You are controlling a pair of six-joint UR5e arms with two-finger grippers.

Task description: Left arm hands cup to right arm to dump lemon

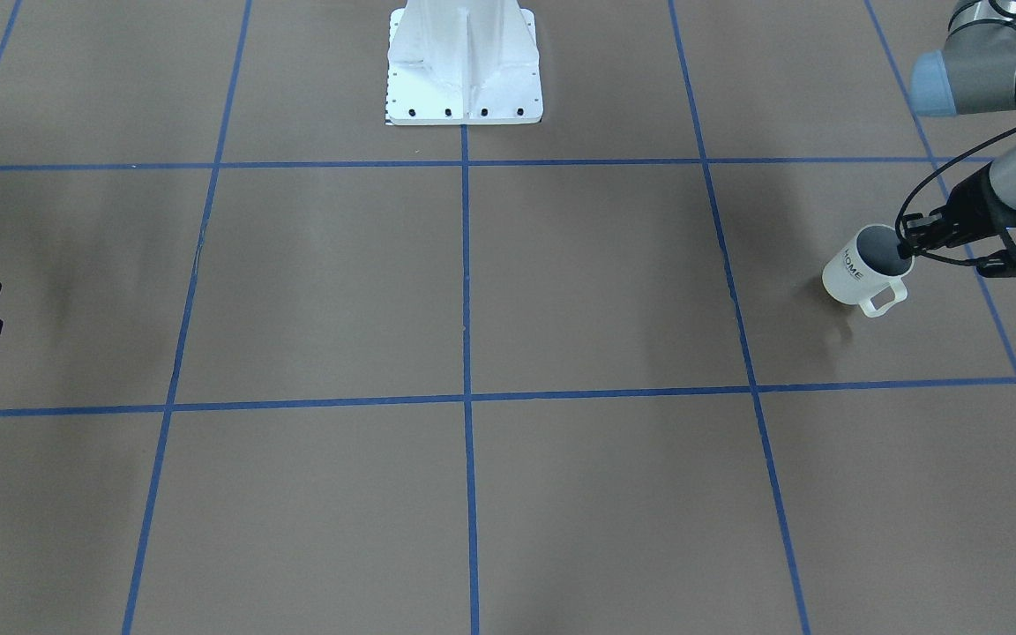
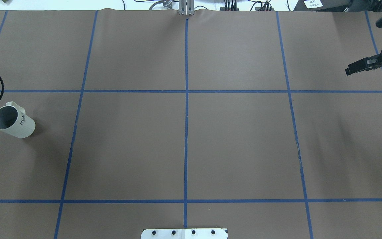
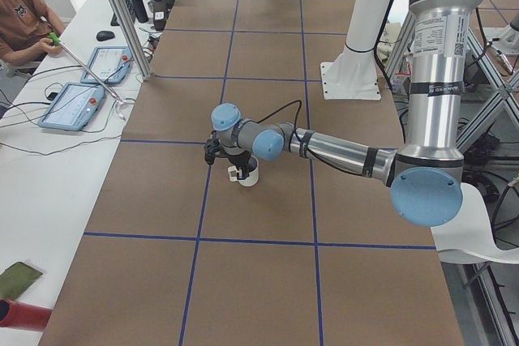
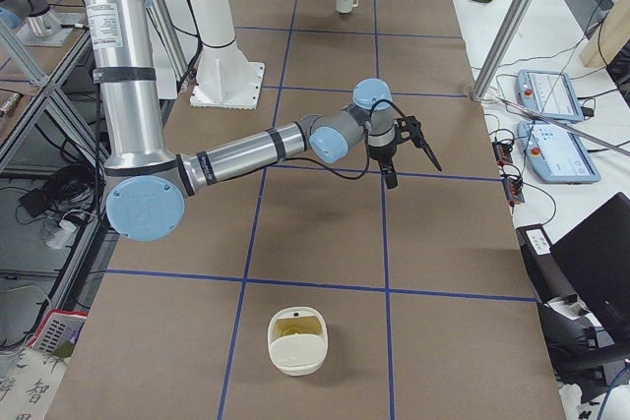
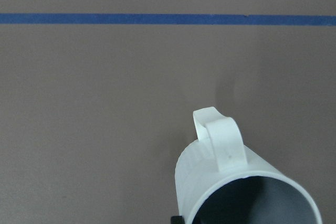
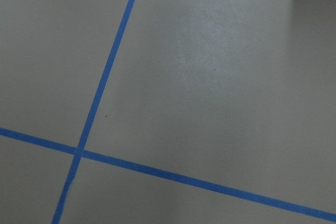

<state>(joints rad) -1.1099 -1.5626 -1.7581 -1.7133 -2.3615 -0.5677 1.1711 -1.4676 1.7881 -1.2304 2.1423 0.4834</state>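
The white cup (image 1: 852,275), marked "HOME", hangs tilted a little above the table at the robot's far left. My left gripper (image 1: 907,245) is shut on its rim, one finger inside. The cup also shows in the overhead view (image 2: 17,123), the exterior left view (image 3: 246,173) and the left wrist view (image 5: 236,182), handle up. Its visible inside is grey; the lemon does not show. My right gripper (image 2: 351,69) hovers far off at the table's other end, empty, its fingers spread in the exterior right view (image 4: 411,162).
The white robot pedestal (image 1: 464,70) stands at mid table edge. A white bowl (image 4: 297,356) with a yellowish inside sits near the right end. Tablets (image 3: 71,104) and an operator (image 3: 24,22) are on the side bench.
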